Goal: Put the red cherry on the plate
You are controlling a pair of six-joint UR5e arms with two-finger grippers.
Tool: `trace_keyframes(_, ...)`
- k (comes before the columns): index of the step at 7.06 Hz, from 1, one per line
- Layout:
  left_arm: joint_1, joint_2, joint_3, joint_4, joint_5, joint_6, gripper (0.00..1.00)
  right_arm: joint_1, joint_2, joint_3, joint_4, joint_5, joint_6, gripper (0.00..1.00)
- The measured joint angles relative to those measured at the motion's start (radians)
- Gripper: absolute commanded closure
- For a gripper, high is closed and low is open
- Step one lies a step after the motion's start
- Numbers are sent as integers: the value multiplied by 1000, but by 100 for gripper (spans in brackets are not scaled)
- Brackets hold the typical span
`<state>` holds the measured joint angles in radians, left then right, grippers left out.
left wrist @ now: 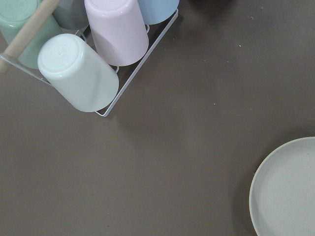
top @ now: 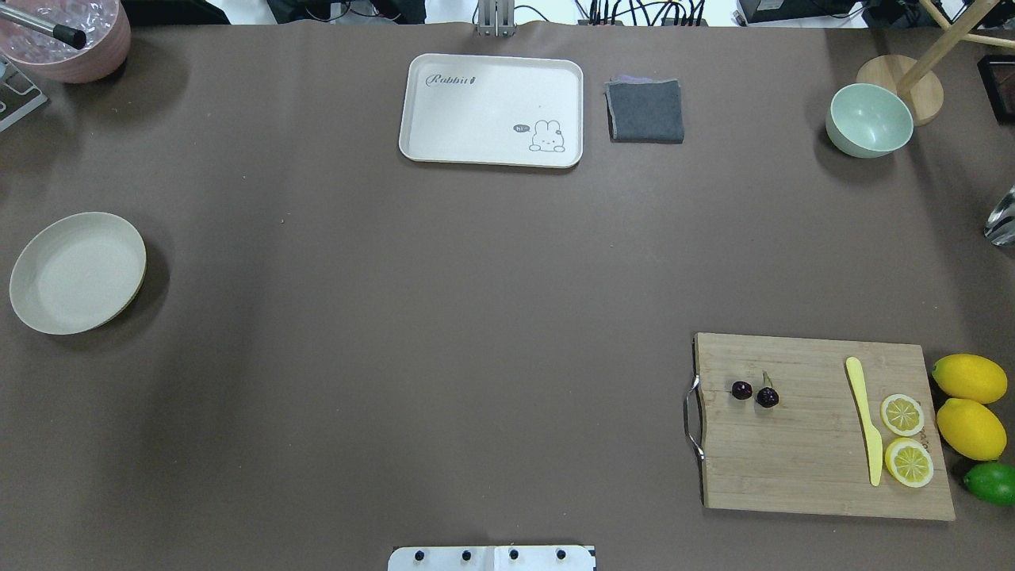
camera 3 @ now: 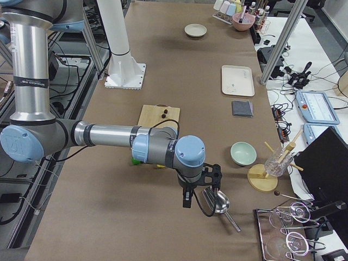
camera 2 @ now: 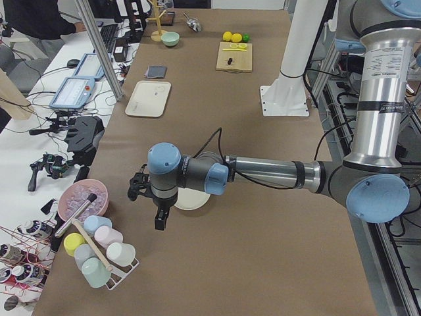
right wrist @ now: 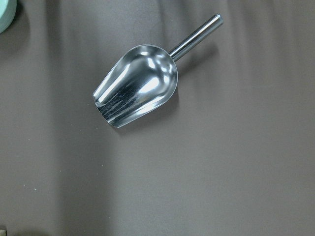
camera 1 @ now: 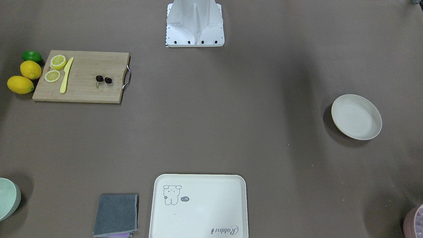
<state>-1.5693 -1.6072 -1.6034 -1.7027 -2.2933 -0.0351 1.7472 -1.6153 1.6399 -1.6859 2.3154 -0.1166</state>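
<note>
The red cherry [top: 754, 392] [camera 1: 103, 79], two tiny dark fruits on green stems, lies on the wooden cutting board [top: 821, 424] near its metal handle. The cream plate [top: 78, 272] [camera 1: 356, 116] stands at the opposite end of the table, and its rim [left wrist: 290, 191] shows in the left wrist view. My left gripper [camera 2: 159, 220] hangs near the plate and the cup rack. My right gripper [camera 3: 187, 198] hangs over a metal scoop [right wrist: 138, 91], far from the board. Both show only in the side views, so I cannot tell whether they are open or shut.
A yellow knife [top: 864, 420], two lemon slices [top: 904, 436], two lemons [top: 969, 404] and a lime [top: 991, 482] sit at the board's outer end. The bear tray [top: 492, 109], grey cloth [top: 645, 111], green bowl [top: 869, 120], pink bowl [top: 67, 40] and cup rack [left wrist: 93, 54] line the far side.
</note>
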Motion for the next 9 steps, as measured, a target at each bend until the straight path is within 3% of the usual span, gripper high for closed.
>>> trace_keyframes(9,0,7,6,0,0,2,2,-20,15,1,2,-1,3,0)
